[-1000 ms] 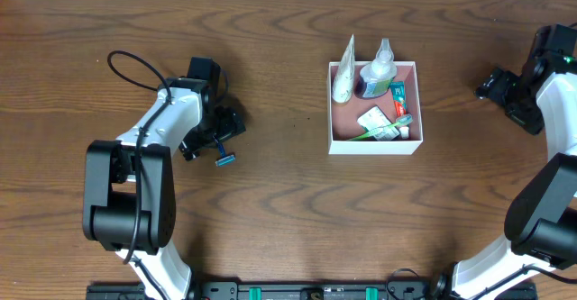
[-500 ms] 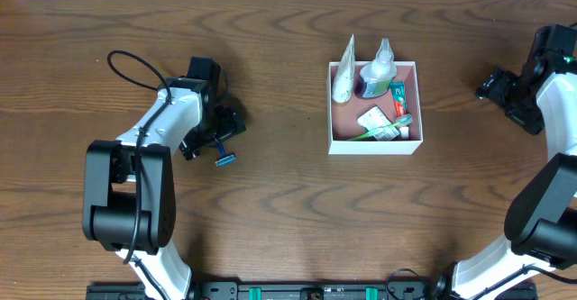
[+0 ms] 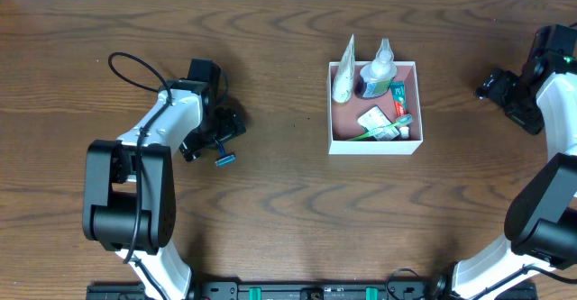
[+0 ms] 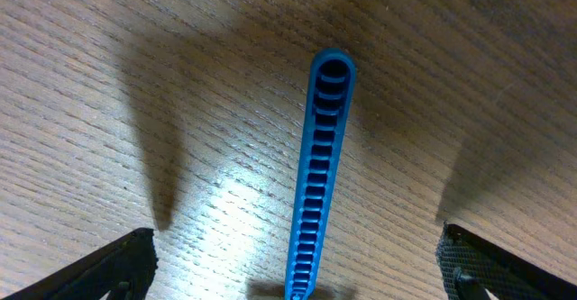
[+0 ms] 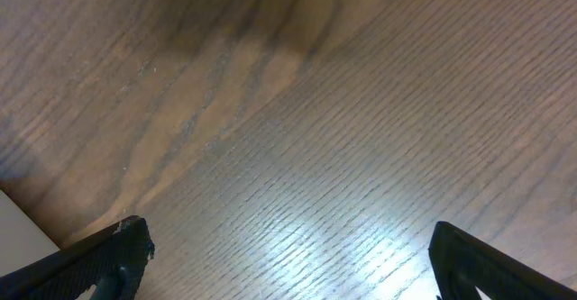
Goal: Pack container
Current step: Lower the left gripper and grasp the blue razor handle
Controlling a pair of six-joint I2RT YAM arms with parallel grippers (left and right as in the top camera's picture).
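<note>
The container (image 3: 374, 147), a square white box with a pink inside, sits right of the table's middle. It holds a white tube (image 3: 343, 77), a clear bottle (image 3: 380, 68), a green toothbrush (image 3: 383, 129) and small packets. A blue item with a ribbed handle (image 3: 223, 158) lies on the table at the left. My left gripper (image 3: 215, 138) is open right over it. In the left wrist view the blue handle (image 4: 322, 156) lies between the two spread jaws (image 4: 293, 264), untouched. My right gripper (image 3: 498, 86) is open and empty, right of the container, over bare wood (image 5: 288, 246).
The wooden table (image 3: 288, 219) carries nothing else. A black cable (image 3: 126, 66) loops off the left arm. The table's far edge runs along the top of the overhead view.
</note>
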